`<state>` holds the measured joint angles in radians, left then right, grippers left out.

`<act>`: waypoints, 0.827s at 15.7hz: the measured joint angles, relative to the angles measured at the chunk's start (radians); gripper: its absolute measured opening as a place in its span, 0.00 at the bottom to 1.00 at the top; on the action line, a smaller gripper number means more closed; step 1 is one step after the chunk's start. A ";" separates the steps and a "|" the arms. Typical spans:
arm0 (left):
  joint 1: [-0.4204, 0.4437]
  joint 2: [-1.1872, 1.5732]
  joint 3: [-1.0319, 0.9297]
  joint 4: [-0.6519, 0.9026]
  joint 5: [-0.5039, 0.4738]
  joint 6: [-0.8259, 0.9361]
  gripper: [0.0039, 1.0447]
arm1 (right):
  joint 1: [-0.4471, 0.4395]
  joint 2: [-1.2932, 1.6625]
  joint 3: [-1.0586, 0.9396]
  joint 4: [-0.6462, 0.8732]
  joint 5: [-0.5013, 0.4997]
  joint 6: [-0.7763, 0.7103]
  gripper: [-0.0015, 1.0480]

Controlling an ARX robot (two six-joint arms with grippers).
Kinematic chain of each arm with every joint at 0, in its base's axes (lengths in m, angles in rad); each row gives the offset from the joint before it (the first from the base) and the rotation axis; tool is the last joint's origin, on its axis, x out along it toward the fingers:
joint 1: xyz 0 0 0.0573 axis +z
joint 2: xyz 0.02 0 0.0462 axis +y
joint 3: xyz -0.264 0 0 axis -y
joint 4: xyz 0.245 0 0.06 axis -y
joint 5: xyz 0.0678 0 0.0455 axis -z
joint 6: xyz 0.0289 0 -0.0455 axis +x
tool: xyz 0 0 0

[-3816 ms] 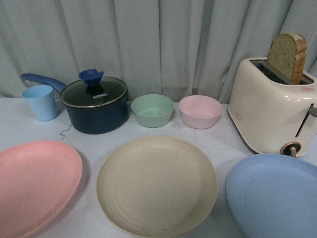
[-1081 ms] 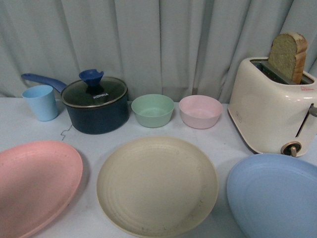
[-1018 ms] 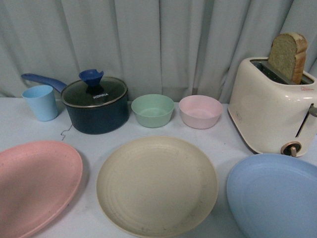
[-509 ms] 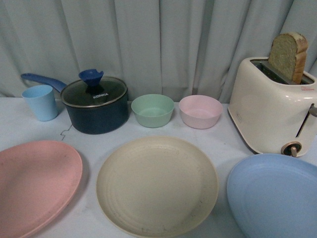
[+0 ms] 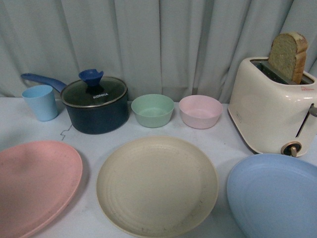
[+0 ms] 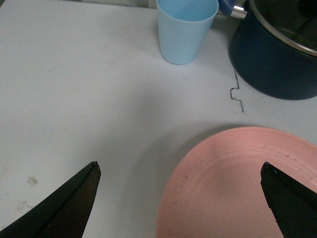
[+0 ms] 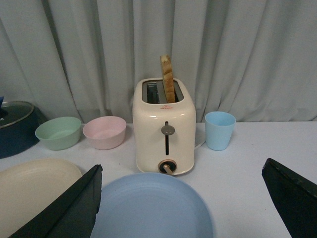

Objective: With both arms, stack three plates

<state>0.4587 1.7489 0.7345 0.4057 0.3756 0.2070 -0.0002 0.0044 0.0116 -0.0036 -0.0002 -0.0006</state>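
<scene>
— Three are lying apart on the table, just as a moment ago: pink plate left, beige plate middle, blue plate right.
— Anything changing?
— Hardly. The left tool is hanging wide open over the pink plate's rim, the right tool gaping by the blue plate, both gripping nothing. I'd judge stacking isn't starting yet.

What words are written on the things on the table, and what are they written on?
"KONKA": in white letters on the glass lid of the dark blue pot.
Small red label on the top edge of the toaster: too small and blurred to read, in the right wrist view too.
No other writing can be made out.
</scene>
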 joint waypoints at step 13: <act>0.081 0.348 0.031 0.112 0.105 0.072 0.94 | 0.000 0.000 0.000 0.000 0.000 0.000 0.94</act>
<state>0.5396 2.0968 0.7654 0.5179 0.4801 0.2790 -0.0002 0.0044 0.0116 -0.0036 0.0002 -0.0006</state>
